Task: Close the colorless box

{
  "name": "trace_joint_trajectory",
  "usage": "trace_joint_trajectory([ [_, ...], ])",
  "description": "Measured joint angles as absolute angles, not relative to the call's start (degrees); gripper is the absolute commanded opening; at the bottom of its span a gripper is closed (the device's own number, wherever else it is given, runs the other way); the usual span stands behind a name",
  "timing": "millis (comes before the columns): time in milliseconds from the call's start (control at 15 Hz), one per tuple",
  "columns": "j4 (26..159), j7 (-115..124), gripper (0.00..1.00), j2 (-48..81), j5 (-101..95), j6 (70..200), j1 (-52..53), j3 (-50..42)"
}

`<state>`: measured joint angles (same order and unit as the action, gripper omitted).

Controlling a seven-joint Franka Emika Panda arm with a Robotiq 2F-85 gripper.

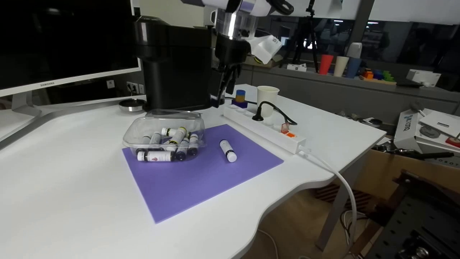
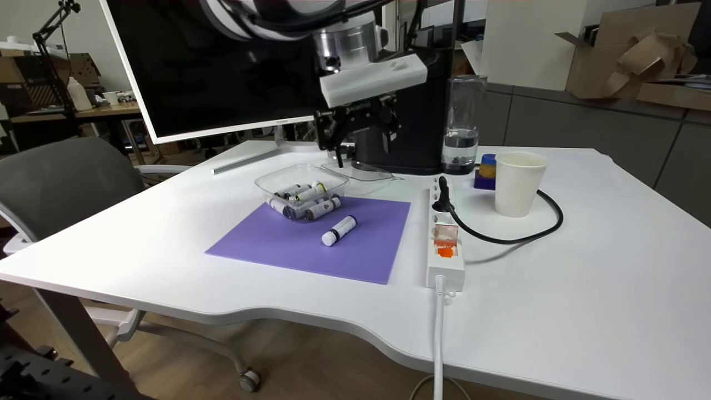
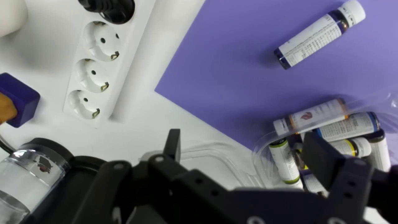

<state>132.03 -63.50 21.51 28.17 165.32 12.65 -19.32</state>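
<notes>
Black gripper point(image 3: 242, 138), spread wide and empty, seems at the reaching step and should next pinch the hard-to-trace lid point(image 3: 216, 161) to cover the colorless box point(image 1: 143, 126).

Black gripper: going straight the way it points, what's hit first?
Probably the transparent plastic lid below the gripper, though the rim of the adjacent shallow transparent plastic box could come first; depth is unclear.

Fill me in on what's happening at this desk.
A robot arm hangs over the desk, its gripper open and empty near the colorless box. That box stands uncovered with small bottles inside, and its clear lid lies beside it. One bottle lies apart on the purple mat. Closing the box looks like the job, not yet done.
</notes>
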Motion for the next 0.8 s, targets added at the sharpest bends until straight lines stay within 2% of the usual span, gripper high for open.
trace_joint_trajectory([
  [200,125.7,-63.4,1.0,22.3,33.7,155.3,8.8,-18.5],
  [467,117.4,-58.3,1.0,24.9,34.1,146.0,-5.0,-6.7],
  [800,114.0,-56.9,1.0,27.5,34.5,144.0,-9.0,-3.2],
])
